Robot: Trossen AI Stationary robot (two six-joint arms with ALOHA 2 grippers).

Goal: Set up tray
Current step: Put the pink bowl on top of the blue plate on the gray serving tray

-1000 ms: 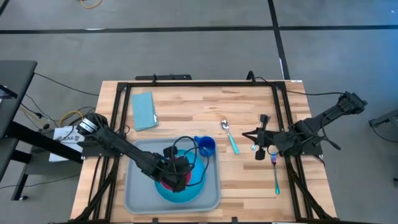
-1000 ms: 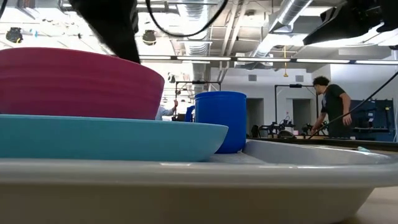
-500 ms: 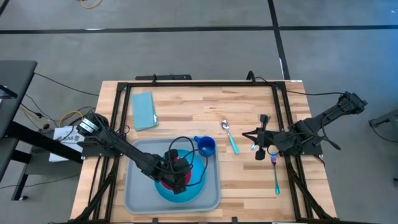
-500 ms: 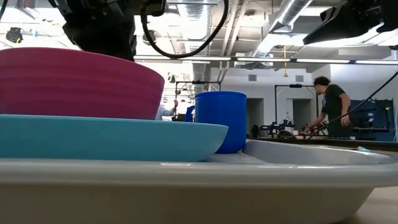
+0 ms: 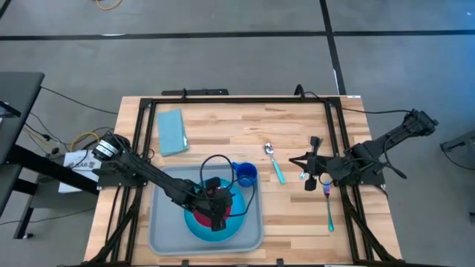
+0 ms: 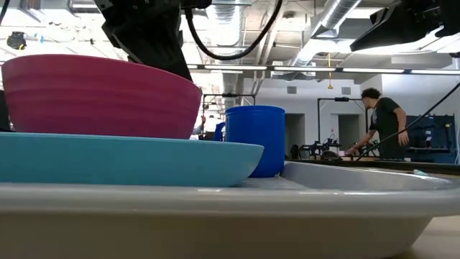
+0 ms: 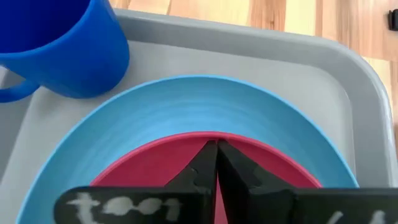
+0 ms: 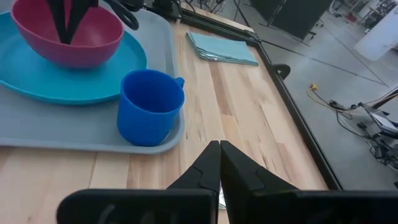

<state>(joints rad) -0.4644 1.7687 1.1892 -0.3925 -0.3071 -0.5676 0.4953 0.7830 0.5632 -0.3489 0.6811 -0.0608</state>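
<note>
Wooden counter [image 5: 223,126], near edge: tray [image 5: 165,230] holds blue plate [image 5: 194,227], magenta bowl [image 8: 68,34] on it, blue mug [image 5: 246,175] in tray's far right corner. Left gripper [image 7: 216,163] above bowl, jaws shut, empty. Right gripper [image 8: 219,163] over counter's right side, jaws shut, empty. Teal napkin [image 5: 172,132] far left; spoon [image 5: 273,161] right of mug.

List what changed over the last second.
The left pincer, shut, shifted a little toward the right side of the tray, over the bowl on the plate. The bowl looks nudged the same way and slightly tilted. Nothing was grasped or released. Cup, spoon, napkin and the right pincer stayed put.
</note>
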